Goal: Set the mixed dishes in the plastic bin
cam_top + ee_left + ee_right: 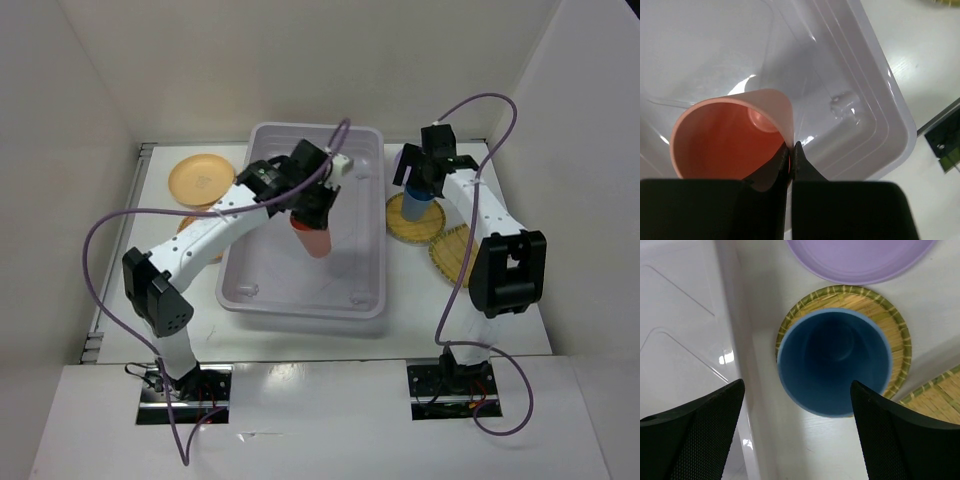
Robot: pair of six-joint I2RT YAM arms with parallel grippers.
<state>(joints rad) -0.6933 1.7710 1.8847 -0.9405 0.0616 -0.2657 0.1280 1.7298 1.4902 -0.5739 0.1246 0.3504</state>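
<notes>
My left gripper [316, 212] is shut on the rim of the salmon-pink cup [313, 238] and holds it tilted over the inside of the plastic bin [352, 205]. The left wrist view shows the fingertips [791, 147] pinching the cup [730, 135] wall above the bin [860, 105] floor. My right gripper [421, 180] is open above the blue cup [420, 207]. That cup [834, 362] stands upright on a yellow woven plate [896, 325], with the gripper [796, 390] fingers wide to either side and not touching it.
A lavender plate [860, 257] lies beyond the blue cup. A second woven plate [452, 255] lies right of the bin. Orange-tan plates [202, 180] lie left of the bin, one partly under my left arm. White walls enclose the table.
</notes>
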